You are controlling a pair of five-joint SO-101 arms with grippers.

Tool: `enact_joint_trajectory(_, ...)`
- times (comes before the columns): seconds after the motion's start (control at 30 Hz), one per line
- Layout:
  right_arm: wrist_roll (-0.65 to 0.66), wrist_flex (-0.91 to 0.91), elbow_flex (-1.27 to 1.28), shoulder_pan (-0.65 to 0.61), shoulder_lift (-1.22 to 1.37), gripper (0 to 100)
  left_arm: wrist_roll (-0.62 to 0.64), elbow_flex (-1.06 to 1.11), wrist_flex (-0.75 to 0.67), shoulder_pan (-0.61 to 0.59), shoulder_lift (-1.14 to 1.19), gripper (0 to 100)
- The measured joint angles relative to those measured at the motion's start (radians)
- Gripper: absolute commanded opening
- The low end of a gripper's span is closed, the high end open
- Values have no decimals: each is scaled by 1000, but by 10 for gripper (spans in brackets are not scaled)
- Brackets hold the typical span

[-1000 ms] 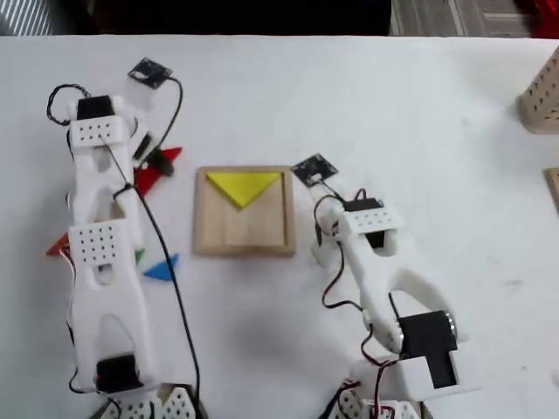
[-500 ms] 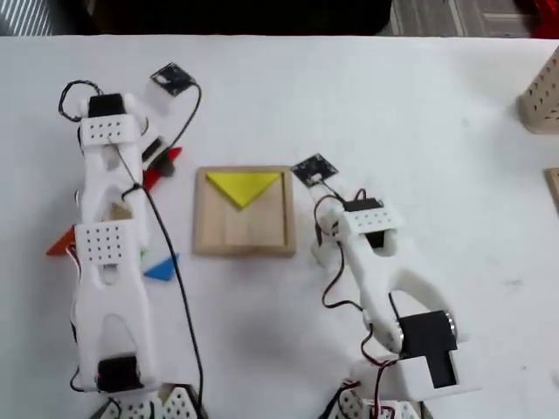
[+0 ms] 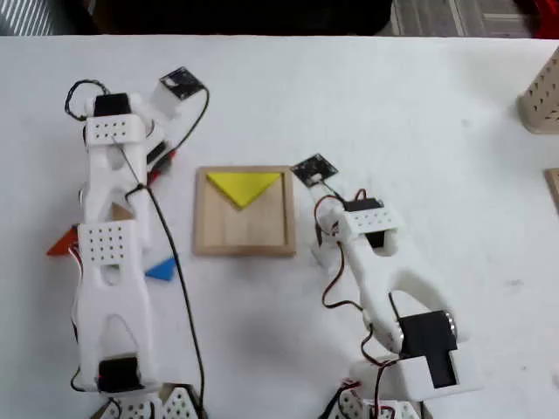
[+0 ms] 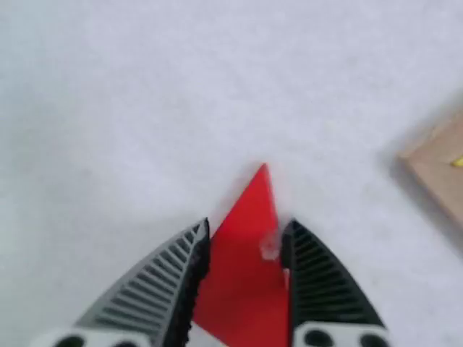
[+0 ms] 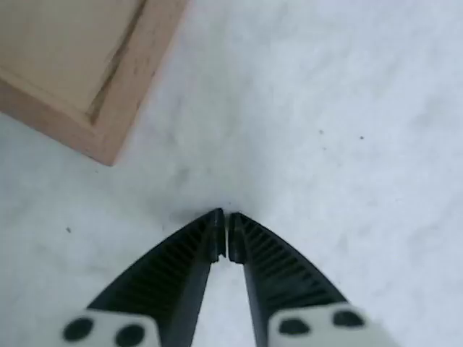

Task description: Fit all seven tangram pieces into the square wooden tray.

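Note:
The square wooden tray (image 3: 244, 245) lies at mid-table with a yellow triangle (image 3: 243, 185) in its far half. My left gripper (image 4: 244, 231) is shut on a red triangle (image 4: 246, 289), whose tip pokes out past the fingers just above the white table. In the high view that red triangle (image 3: 166, 158) peeks from under the left arm, to the left of the tray. A blue piece (image 3: 161, 270) and an orange-red piece (image 3: 63, 243) lie beside the same arm. My right gripper (image 5: 225, 235) is shut on nothing, low over the table by the tray's corner (image 5: 108, 141).
A tan bit (image 3: 120, 210) shows under the left arm. A wooden block (image 3: 541, 92) stands at the table's right edge. The tray's corner (image 4: 438, 170) appears off to the side in the left wrist view. Cables trail along both arms.
The left arm has swung a little to the right over the red triangle, which now hides more under it. The right arm has stayed put.

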Motion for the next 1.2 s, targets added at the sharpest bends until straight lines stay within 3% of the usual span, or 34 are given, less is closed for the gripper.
enact_joint_trajectory(0.3,0,0,0,0,0,18,-32,-44,52,-3,12,48)
enact_joint_trajectory(0.43,0,0,0,0,0,18,-32,-143,176,-9,21,162)
enact_joint_trajectory(0.53,0,0,0,0,0,18,43,-169,201,-23,9,262)
enact_joint_trajectory(0.87,3,0,0,0,0,18,104,-170,207,-207,-124,232)
enact_joint_trajectory(1.2,3,0,0,0,0,18,0,-172,183,-219,-3,234)
